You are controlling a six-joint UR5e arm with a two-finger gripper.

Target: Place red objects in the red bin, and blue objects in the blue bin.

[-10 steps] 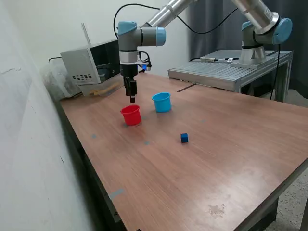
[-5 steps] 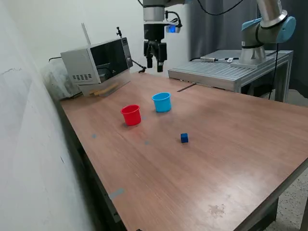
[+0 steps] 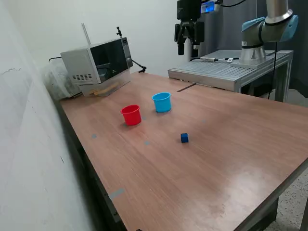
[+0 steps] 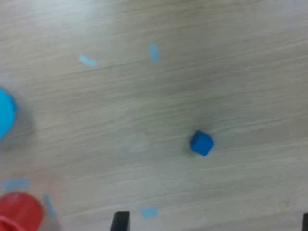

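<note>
The red cup [image 3: 131, 115] and the light blue cup [image 3: 162, 102] stand upright side by side on the wooden table [image 3: 216, 159]. One tiny dark blue cube [image 3: 185, 138] lies on the table nearer the camera than the cups. My gripper [image 3: 188, 48] hangs high above the table's middle, open and empty, far from all of them. The wrist view shows the blue cube [image 4: 201, 143], an edge of the blue cup [image 4: 5, 115], the red cup's rim [image 4: 19, 211] and two fingertips [image 4: 120, 221]. No red cube and no second blue cube is in view.
A grey microwave-like box [image 3: 96, 61] stands at the table's back on the exterior view's left. A grey metal bench [image 3: 226, 72] with a second arm's base [image 3: 264, 31] stands behind the table. Small blue tape marks [image 4: 87, 60] dot the wood. A white wall runs along the exterior view's left.
My gripper has risen from just above the red cup and moved toward the exterior view's right, ending high over the table's middle. Cups and blue cube have not moved.
</note>
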